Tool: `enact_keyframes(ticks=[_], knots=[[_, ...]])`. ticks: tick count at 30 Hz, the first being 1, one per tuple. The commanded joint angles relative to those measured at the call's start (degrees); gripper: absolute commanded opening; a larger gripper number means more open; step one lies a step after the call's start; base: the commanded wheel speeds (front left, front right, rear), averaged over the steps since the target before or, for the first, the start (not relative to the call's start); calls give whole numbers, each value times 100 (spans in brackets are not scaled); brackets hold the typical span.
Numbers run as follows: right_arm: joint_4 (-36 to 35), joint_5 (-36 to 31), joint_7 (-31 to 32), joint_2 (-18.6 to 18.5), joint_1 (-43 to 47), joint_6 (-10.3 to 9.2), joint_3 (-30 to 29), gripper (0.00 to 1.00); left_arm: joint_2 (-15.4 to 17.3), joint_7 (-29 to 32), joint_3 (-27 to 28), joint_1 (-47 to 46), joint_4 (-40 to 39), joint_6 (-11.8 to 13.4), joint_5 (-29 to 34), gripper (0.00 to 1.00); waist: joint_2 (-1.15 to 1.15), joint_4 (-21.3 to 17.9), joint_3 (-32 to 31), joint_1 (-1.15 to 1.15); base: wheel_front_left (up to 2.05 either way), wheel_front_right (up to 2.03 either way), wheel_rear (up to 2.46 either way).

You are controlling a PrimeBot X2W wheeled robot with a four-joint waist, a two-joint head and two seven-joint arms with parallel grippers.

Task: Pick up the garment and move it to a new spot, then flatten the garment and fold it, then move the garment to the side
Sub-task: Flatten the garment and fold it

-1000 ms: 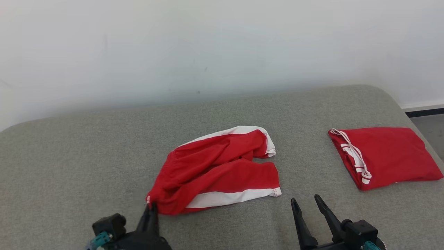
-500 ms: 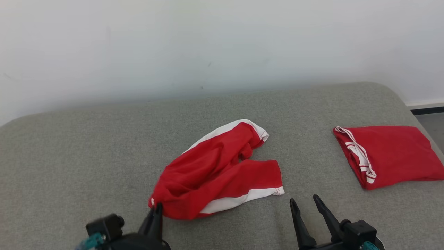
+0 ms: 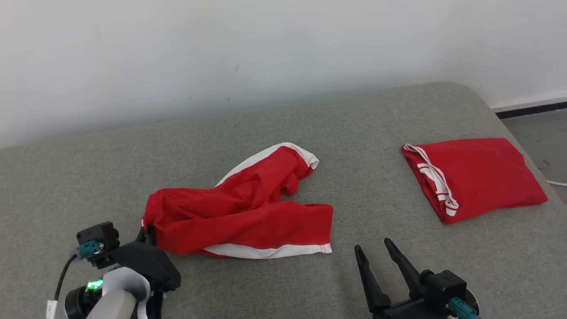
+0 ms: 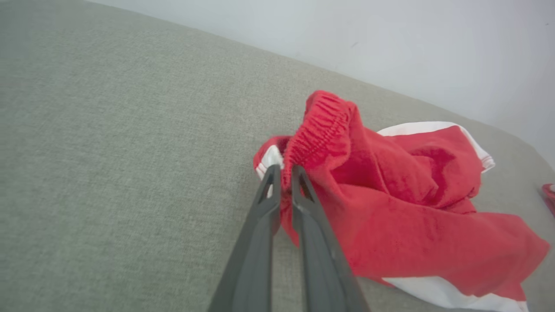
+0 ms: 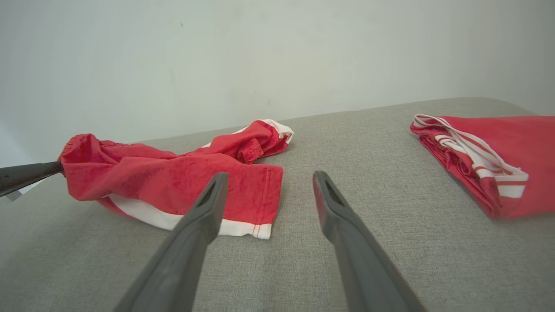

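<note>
Your red shorts (image 3: 239,217) lay rumpled just ahead of the left gripper (image 4: 284,171). Its two fingers were pressed together on the gathered elastic waistband (image 4: 321,125) and held that end a little off the cushion. From the pinch the cloth trailed away to the gripper's right. One leg lay flat with its white side stripe showing. The other leg was bunched and twisted beyond it, with white trim at its far end.

You had the right gripper (image 3: 372,244) spread wide and holding nothing, low over the cushion, with the nearer leg hem just ahead and to its left. Well off to that gripper's right lay a second red garment (image 3: 478,177), folded, with white stripes along one edge.

Everything rested on a grey woven upholstered cushion (image 3: 88,177) with a rounded far corner, backed by a plain white wall (image 3: 221,53). Beyond the corner a dark baseboard (image 3: 529,109) ran above grey floor (image 3: 540,137).
</note>
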Motion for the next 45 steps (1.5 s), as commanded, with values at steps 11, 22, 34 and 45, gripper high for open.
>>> enact_keyframes(ticks=[11,22,34,45], knots=[[-10,29,-26,-68,0,-17,-111,100,211,-720,-343,-379,694,-442,466,100,0,-60,119,0,0,0,0],[4,14,-26,-28,35,-17,-31,100,895,-447,-931,-214,63,-1107,909,100,0,148,35,0,0,0,0],[23,42,-26,-134,-50,-17,64,100,1139,-64,-1045,-289,417,-1525,706,100,0,-96,134,0,0,0,0],[6,59,-26,-188,-48,-17,55,100,1048,-104,-1034,-480,713,-1654,594,0,0,-184,158,0,0,0,0]])
